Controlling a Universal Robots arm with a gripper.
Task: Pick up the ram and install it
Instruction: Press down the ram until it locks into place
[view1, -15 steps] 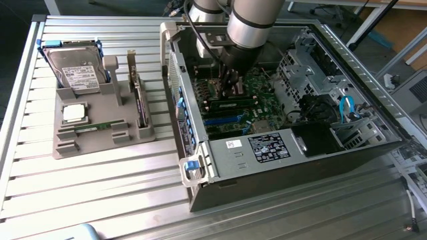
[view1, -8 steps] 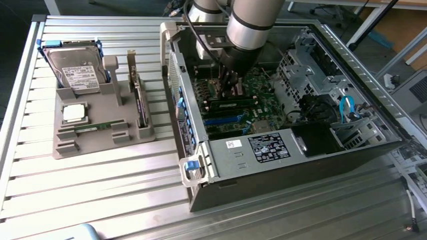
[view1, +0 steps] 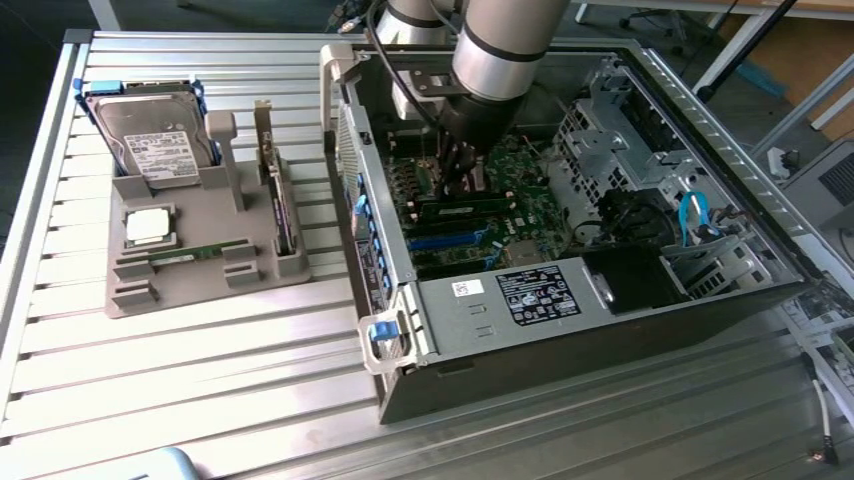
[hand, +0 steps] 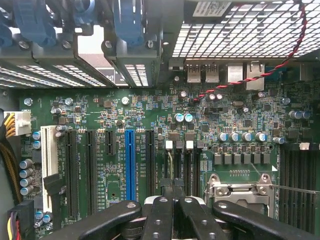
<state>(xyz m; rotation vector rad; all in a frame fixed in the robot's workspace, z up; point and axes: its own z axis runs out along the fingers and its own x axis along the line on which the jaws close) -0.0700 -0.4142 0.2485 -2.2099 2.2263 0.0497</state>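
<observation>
Hand (hand: 173, 189) sits closest in the wrist view: fingers (hand: 161, 210) drawn together, closed. We can't tell if anything is pinched between them. It hangs low over the motherboard (hand: 150, 115), just beside the blue slot (hand: 130, 165). In the exterior view the hand (view1: 461, 175) is down inside the open case (view1: 400, 300) on the table (view1: 200, 380). One ram (view1: 461, 209) lies on the board directly under it, near the blue slots. Second ram (view1: 200, 252) rests in the grey tray (view1: 200, 290) at the exterior view's left, well apart from the case, with the processor (view1: 147, 225) and hard drive (view1: 154, 145) farther back.
</observation>
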